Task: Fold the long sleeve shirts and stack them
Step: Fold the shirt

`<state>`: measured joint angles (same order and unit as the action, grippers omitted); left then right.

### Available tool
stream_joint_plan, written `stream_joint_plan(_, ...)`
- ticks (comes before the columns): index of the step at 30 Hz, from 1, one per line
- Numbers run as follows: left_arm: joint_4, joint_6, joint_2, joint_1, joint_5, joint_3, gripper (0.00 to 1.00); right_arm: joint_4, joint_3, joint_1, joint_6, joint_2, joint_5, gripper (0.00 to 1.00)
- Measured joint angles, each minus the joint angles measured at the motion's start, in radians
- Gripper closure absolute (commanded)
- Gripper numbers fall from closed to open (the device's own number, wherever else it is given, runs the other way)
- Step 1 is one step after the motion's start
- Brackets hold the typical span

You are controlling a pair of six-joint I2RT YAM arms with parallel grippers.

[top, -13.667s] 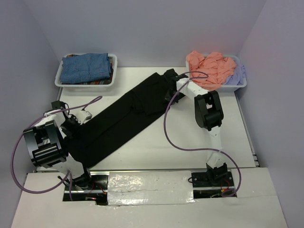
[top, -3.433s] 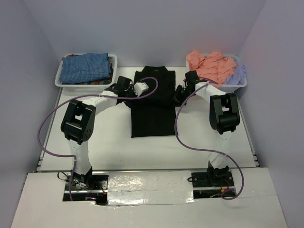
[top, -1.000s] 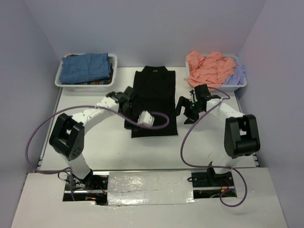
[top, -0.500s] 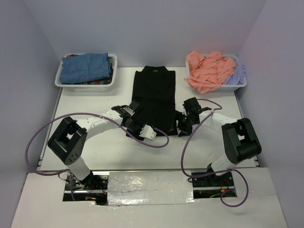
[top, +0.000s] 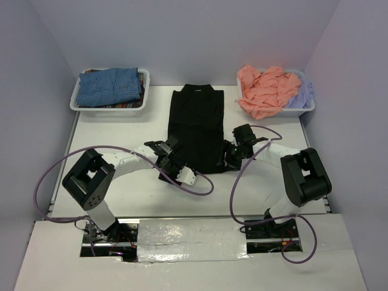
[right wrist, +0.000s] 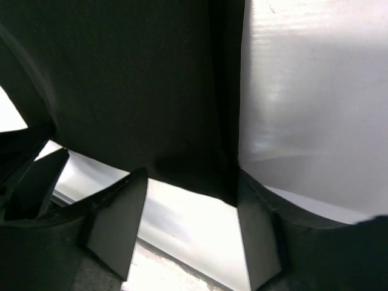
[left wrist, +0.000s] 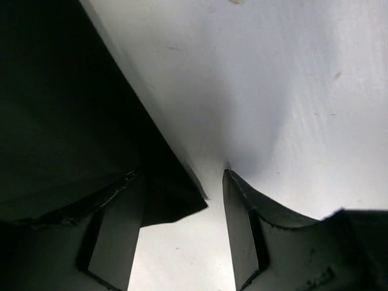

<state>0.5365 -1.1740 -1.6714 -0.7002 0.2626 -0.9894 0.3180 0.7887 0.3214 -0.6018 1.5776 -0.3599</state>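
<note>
The black long sleeve shirt (top: pixel 195 124) lies folded into a long narrow rectangle in the middle of the table, collar at the far end. My left gripper (top: pixel 172 165) is at its near left corner, jaws open; in the left wrist view the corner of black cloth (left wrist: pixel 173 203) lies between the fingers (left wrist: pixel 115 236). My right gripper (top: pixel 229 159) is at the near right corner, jaws open astride the hem (right wrist: pixel 194 176), which runs from finger to finger. A blue-checked shirt (top: pixel 112 86) lies folded in the left bin. Salmon-pink (top: pixel 267 88) and lavender (top: pixel 304 96) shirts fill the right bin.
Two white bins stand at the back: the left bin (top: pixel 75 104) and the right bin (top: pixel 310 108). Purple cables (top: pixel 203 185) loop from both arms over the near table. Walls close in the left, right and back sides.
The left gripper has moved to the right and the right gripper has come toward me, to the shirt's near corners. The right jaws have opened; the left jaws have opened wider. The shirt has been turned straight and folded shorter.
</note>
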Motion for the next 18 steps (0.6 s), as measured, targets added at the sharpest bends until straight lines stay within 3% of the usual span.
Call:
stream_joint_plan(3, -0.045, 0.022, 0.005, -0.010, -0.043, 0.011, 0.46, -0.019, 0.000, 0.000, -0.006, 0.016, -0.010, 0.52)
stream_joint_plan(4, -0.064, 0.031, 0.005, -0.012, -0.061, 0.014, 0.60, -0.023, 0.000, 0.000, -0.006, 0.023, -0.014, 0.57)
stream_joint_plan(5, -0.082, 0.042, 0.004, -0.014, -0.077, 0.017, 0.68, -0.025, 0.000, 0.000, -0.007, 0.030, -0.017, 0.68)
stream_joint_plan(9, -0.134, 0.075, -0.002, -0.016, -0.124, 0.031, 1.00, -0.030, -0.009, 0.002, -0.003, 0.043, -0.021, 0.87)
stream_joint_plan(10, -0.140, 0.084, -0.003, -0.016, -0.128, 0.031, 1.00, -0.031, -0.010, 0.002, -0.002, 0.043, -0.022, 0.97)
stream_joint_plan(11, -0.145, 0.085, -0.003, -0.016, -0.129, 0.031, 1.00, -0.030, -0.010, 0.002, 0.001, 0.043, -0.022, 1.00)
stream_joint_plan(18, -0.139, 0.119, -0.003, -0.017, -0.129, 0.027, 1.00, -0.017, -0.010, 0.008, 0.035, 0.040, -0.026, 1.00)
